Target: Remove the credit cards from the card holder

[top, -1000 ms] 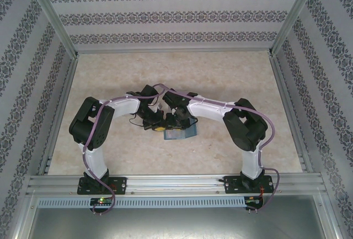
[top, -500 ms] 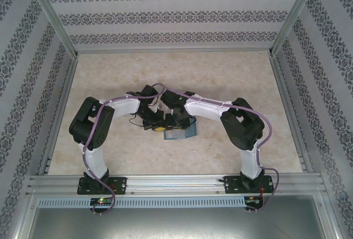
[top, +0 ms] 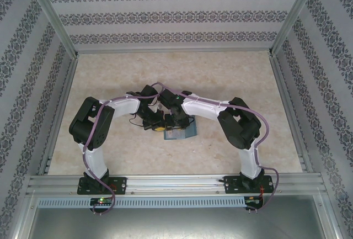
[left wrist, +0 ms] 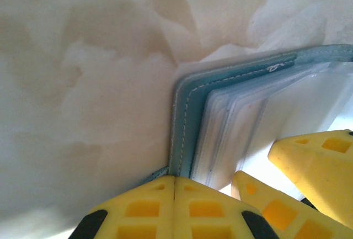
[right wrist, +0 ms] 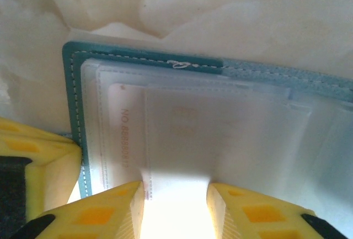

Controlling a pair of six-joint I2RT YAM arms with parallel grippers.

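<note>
L gripper (left wrist: 174, 186) is closed tight, yellow fingers meeting w/ no gap, right at the corner of the holder (left wrist: 185, 117); the teal stitched edge runs straight into the seam between them, so it looks pinched there, a bit of teal poking out just beside the tips. R gripper (right wrist: 176, 192) has jaws partly apart, tips down on the clear sleeves (right wrist: 220, 128) inside the holder (right wrist: 71, 95), w/ a washed-out white strip filling the gap between them; can't tell if they're squeezing it or just straddling it. In the L wrist view the R fingers (left wrist: 320, 156) sit on the sleeves (left wrist: 231, 123) just beside the L tips. In the R wrist view a L finger (right wrist: 38, 162) butts against the holder's outer edge. A pale card (right wrist: 124, 134) w/ reddish print along one side lies inside a sleeve, its edge near the R tips. Holder lies open, flat on the table (left wrist: 83, 57), blue-grey inner border w/ white stitching. From above, both arms bend inward: L gripper (top: 158, 127) and R gripper (top: 177, 122) are close together over the holder (top: 182, 133), mid-table (top: 231, 73), nearer the arm bases than the far wall. Patterned walls (top: 176, 18) around.
</note>
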